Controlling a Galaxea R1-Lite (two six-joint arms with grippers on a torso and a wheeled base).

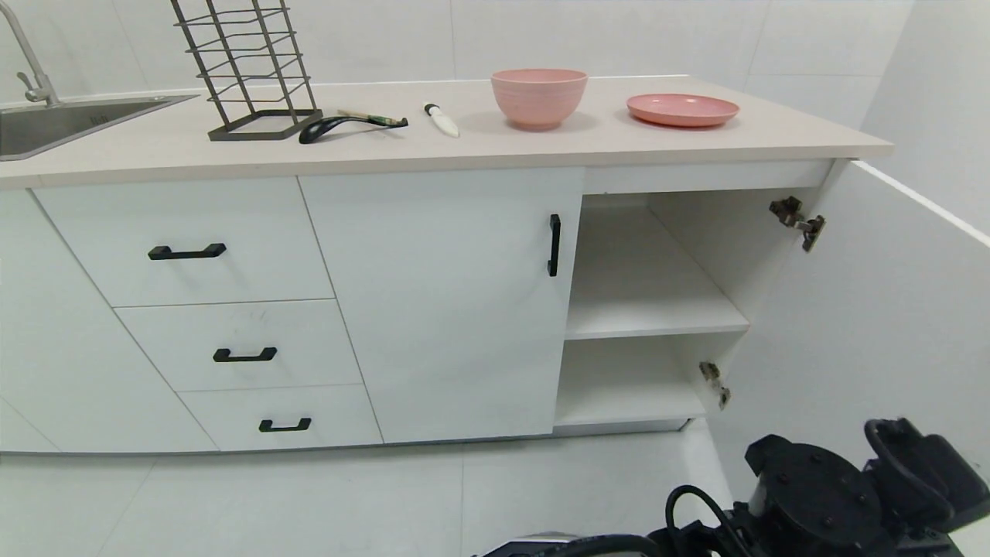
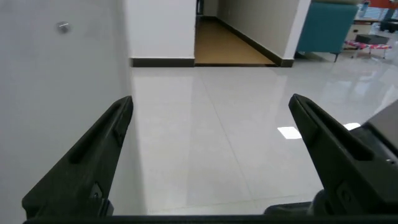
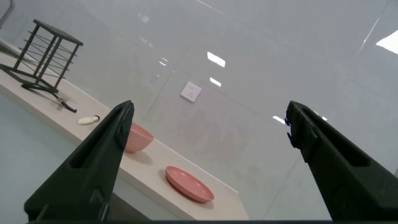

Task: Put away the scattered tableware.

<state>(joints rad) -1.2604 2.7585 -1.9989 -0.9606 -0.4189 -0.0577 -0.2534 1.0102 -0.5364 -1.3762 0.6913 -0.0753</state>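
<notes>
Counter (image 1: 155, 151) with pink bowl (image 1: 538, 97), plate (image 1: 682, 110) (cabinet (image 1: 650, 309) open below); left gripper (image 2: 211, 99), right gripper (image 3: 210, 106): fingers (image 2: 93, 155) wide, empty.

One bowl (image 1: 538, 97), one plate (image 1: 682, 109), one black spoon (image 1: 340, 126), one knife (image 1: 442, 121), one wire rack (image 1: 247, 70) and three drawers (image 1: 240, 344) are being shown.

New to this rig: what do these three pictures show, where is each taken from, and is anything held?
It is a two-armed robot. The wide picture comes from its head camera, facing a kitchen counter. On it lie a pink bowl, a pink plate, a black ladle, a white utensil and a wire rack, beside a sink. The cabinet door stands open. The other two look out from each wrist: the left end effector and right end effector are open and empty.
</notes>
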